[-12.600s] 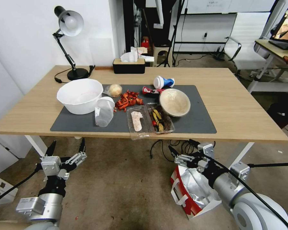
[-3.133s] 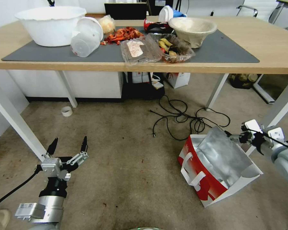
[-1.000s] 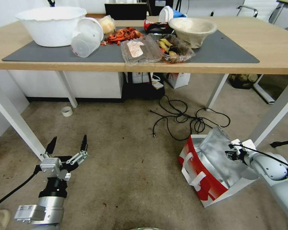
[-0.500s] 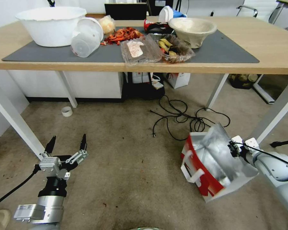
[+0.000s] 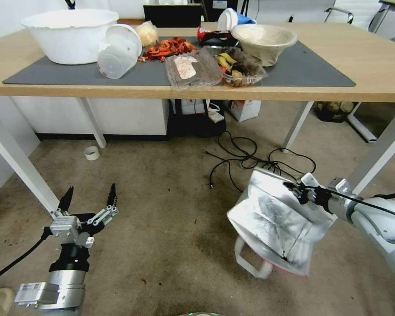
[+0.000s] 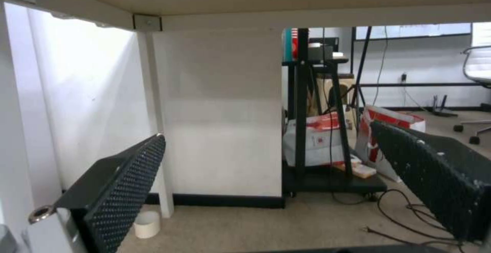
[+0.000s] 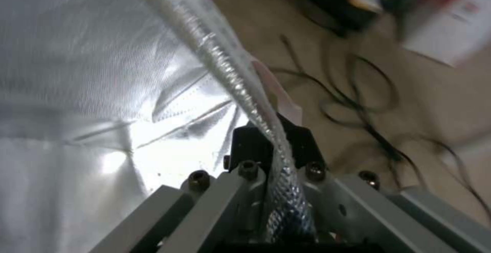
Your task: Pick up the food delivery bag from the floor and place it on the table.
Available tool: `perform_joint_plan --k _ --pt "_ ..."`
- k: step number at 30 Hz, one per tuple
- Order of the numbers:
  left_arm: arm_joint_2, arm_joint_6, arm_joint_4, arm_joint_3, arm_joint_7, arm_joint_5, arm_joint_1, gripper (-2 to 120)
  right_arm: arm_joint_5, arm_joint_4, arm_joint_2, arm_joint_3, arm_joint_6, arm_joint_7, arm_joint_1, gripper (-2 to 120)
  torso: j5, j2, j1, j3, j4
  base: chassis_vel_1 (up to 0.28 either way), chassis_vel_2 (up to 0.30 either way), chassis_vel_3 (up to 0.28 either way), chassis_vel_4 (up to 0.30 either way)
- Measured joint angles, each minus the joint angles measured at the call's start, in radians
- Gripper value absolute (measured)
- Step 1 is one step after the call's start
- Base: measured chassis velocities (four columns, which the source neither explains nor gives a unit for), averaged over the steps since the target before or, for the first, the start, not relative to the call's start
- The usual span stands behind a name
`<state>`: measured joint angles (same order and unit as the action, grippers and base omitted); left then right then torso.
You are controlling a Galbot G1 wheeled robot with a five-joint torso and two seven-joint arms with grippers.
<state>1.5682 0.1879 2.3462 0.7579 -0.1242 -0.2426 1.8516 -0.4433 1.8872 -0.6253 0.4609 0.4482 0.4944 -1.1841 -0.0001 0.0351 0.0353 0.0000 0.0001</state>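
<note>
Bag: the food delivery bag hangs tipped over at 4 o'clock in the head view, foil lining toward the camera, a white strap handle dangling under it.
Right gripper: the right gripper has its jaws clamped on the bag's upper foil rim.
Left gripper: the left gripper, at 8 o'clock, hovers over the floor with jaws wide apart.
Table: the table runs across 12 o'clock, crowded with a white bowl, a tub and food trays.
In the way: black cables at the bag's 12 o'clock; a white table leg just at the right arm's 1 o'clock.
</note>
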Motion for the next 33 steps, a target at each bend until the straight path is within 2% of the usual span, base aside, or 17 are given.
perform_joint_plan --k 3,5,7,8,10,12,15,24,26,33 --pt "0.001 0.000 0.008 0.001 0.012 -0.001 0.003 100 -0.140 0.050 0.075 -0.037 0.033 0.076 0.054 0 0.0000 0.000 0.000 0.000 0.0000 0.000 0.000 0.000 0.000" --pt "0.002 0.000 0.009 0.002 0.016 -0.001 0.003 100 -0.169 0.057 0.086 -0.043 0.041 0.086 0.064 0 0.0000 0.000 0.000 0.000 0.0000 0.000 0.000 0.000 0.000" --pt "0.002 -0.002 0.013 0.005 0.025 0.002 0.003 100 -0.351 0.091 0.147 -0.092 0.108 0.111 0.134 0 -0.0001 0.000 0.000 0.000 -0.0001 0.000 0.000 0.000 0.000" --pt "0.002 -0.002 0.013 0.005 0.025 0.002 0.003 100 -0.351 0.091 0.147 -0.092 0.108 0.111 0.134 0 -0.0001 0.000 0.000 0.000 -0.0001 0.000 0.000 0.000 0.000" --pt "0.000 -0.003 0.020 0.007 0.026 0.001 0.007 100 -0.486 0.114 0.179 -0.138 0.160 0.116 0.198 0 0.0000 0.000 0.000 0.000 0.0000 0.000 0.000 0.000 0.000" --pt "-0.001 -0.003 0.021 0.008 0.026 0.000 0.008 100 -0.515 0.120 0.184 -0.147 0.172 0.116 0.210 0 0.0000 0.000 0.000 0.000 0.0001 0.000 0.000 0.000 0.000" --pt "-0.004 -0.004 0.027 0.014 0.027 -0.002 0.009 100 -0.645 0.148 0.207 -0.190 0.221 0.125 0.271 0 -0.0001 0.000 0.000 0.000 0.0000 0.000 0.000 0.000 0.000" --pt "-0.014 -0.005 0.031 0.020 0.028 -0.015 0.010 100 -0.718 0.154 0.241 -0.283 0.260 0.188 0.378 0 0.0000 0.000 0.000 0.000 -0.0001 0.000 0.000 0.000 0.000" --pt "-0.019 -0.005 0.032 0.024 0.026 -0.018 0.009 100 -0.726 0.156 0.257 -0.333 0.268 0.205 0.433 0 0.0001 0.000 0.000 0.000 0.0000 0.000 0.000 0.000 0.000" --pt "-0.015 -0.008 0.040 0.024 0.018 -0.021 0.007 100 -0.717 0.175 0.265 -0.364 0.270 0.241 0.463 0 0.0000 0.000 0.000 0.000 -0.0001 0.000 0.000 0.000 0.000"
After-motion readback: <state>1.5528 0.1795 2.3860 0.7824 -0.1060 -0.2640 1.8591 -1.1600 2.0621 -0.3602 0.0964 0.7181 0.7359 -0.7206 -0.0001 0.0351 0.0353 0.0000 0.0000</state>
